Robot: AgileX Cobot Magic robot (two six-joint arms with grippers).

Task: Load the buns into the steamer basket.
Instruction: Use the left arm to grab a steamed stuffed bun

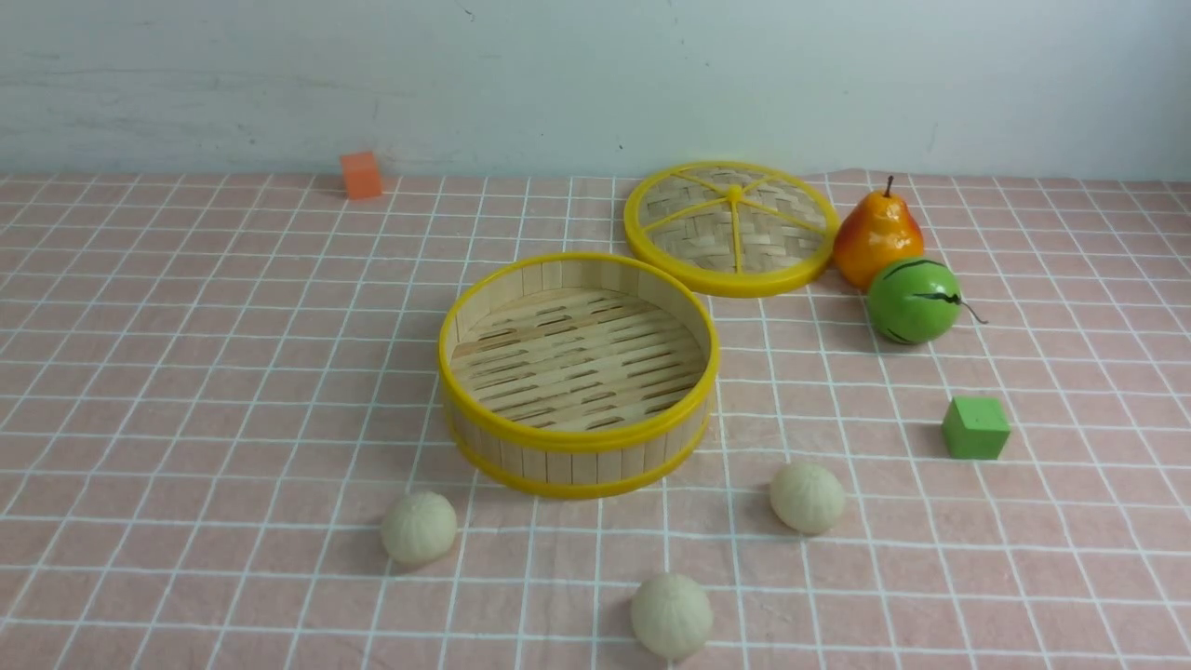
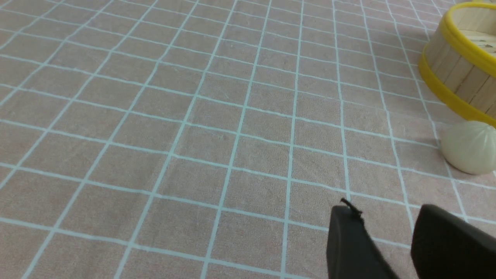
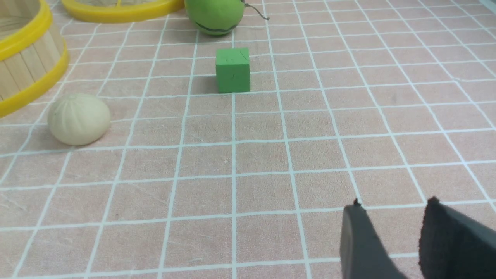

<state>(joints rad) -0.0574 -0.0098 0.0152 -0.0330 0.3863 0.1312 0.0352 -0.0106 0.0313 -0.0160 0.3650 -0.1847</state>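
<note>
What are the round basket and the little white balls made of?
The steamer basket looks like pale, matte bamboo or wood slats, set side by side and bound by glossy yellow plastic-looking rims. The buns look like matte cream foam or soft plastic, with faint moulded ridges; which one, the look leaves open.

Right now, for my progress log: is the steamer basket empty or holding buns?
Empty. The basket shows a bare slatted floor; all three buns lie outside it, nearer the robot.
</note>
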